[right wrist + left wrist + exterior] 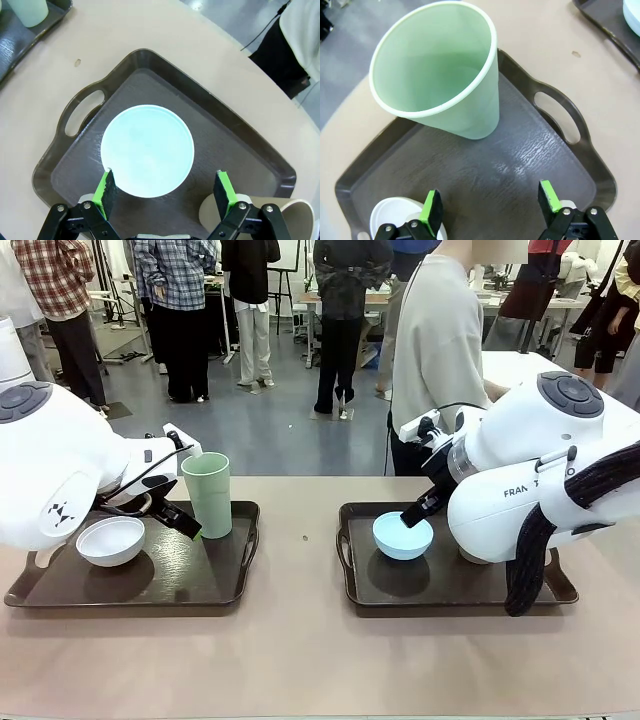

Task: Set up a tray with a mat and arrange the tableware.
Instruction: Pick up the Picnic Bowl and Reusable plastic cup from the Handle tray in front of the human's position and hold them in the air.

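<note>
front view: on the tan table (300,650) lie two dark brown plastic trays with handle cut-outs. the left tray (225,575) sits at lower left of the frame and carries a small white round bowl (110,540) at its left end and a tall pale green handleless tumbler (208,495) upright at its far edge. the left gripper (182,521) hangs low over this tray, between bowl and tumbler. the right tray (440,590) sits at centre right, with a small light blue round bowl (402,536) in its left half. the right gripper (418,510) points down at that bowl's far rim. a person (438,350) in a beige top stands at the far side.

left wrist view: the left gripper (490,197) stands spread wide with nothing between its green pads (431,205). the pale green tumbler fills the upper left, upright on the left tray. the white bowl peeks out at the bottom left, behind one finger.

right wrist view: the right gripper (165,182) is spread wide and grips nothing. the light blue bowl lies in the middle of the frame, on the right tray. a tan-brown tumbler (300,215) shows at the lower right corner, partly hidden by a finger; upright or tipped, i cannot tell.
</note>
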Controlling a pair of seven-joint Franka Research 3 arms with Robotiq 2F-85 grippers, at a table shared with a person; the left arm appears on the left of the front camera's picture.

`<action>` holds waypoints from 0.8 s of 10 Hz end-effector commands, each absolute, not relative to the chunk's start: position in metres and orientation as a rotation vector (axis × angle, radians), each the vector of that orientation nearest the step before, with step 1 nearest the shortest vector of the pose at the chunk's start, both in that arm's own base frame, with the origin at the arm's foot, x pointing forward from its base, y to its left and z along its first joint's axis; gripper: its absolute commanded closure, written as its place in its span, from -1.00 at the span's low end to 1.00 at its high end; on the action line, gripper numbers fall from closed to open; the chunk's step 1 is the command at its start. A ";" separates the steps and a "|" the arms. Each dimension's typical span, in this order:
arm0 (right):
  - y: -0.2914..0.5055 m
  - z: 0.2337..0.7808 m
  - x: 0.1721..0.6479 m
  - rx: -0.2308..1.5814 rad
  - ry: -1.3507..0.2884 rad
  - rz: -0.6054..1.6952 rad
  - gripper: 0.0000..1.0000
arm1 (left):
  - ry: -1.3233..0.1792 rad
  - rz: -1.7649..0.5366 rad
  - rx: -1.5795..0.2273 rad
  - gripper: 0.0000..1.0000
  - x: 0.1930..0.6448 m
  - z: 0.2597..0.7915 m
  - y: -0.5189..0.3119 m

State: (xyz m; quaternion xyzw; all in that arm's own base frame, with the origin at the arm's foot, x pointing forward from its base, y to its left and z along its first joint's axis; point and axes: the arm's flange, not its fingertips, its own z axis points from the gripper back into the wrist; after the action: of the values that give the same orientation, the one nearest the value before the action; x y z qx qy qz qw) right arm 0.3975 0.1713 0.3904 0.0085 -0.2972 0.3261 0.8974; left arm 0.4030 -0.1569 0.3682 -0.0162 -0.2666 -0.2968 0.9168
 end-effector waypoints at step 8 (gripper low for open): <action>0.121 0.424 0.269 0.010 -0.358 0.524 -1.00 | -0.375 -0.714 -0.002 -1.00 0.280 0.417 -0.114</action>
State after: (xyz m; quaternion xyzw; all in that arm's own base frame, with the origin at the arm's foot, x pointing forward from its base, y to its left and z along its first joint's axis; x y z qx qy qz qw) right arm 0.3463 0.1539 0.4483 0.0064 -0.1821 0.2704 0.9454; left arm 0.3615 -0.1525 0.4335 -0.0052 -0.2021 -0.3479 0.9155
